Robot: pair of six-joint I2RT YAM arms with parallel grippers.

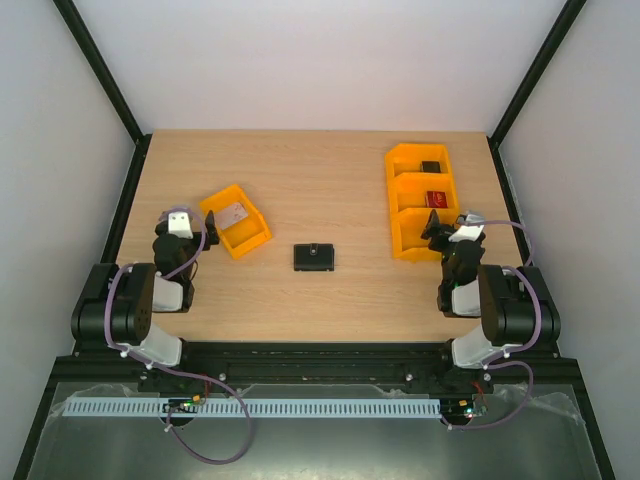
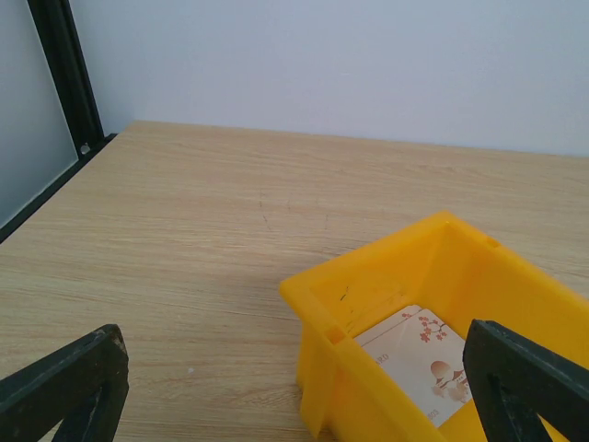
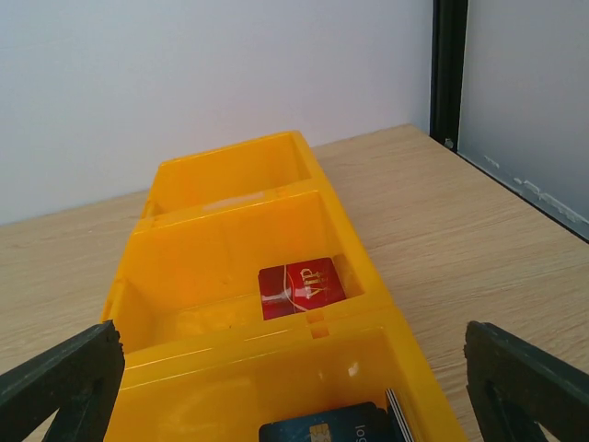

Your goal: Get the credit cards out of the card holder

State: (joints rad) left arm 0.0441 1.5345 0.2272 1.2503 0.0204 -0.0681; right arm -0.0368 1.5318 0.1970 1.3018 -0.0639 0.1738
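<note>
Both pincers stand released and empty. My left pincer sits beside the small orange tray, and my right pincer at the near end of the long tray. The card holder lies shut on the table between them, slightly nearer than both. Its long axis runs left to right, and neither arm is clearly closer. The holder's credit cards don't show; I judge them inside.

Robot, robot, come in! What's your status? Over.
Left gripper open, right gripper open, both empty. Wallet shut mid-table, untouched. Nothing blocking it.
</note>
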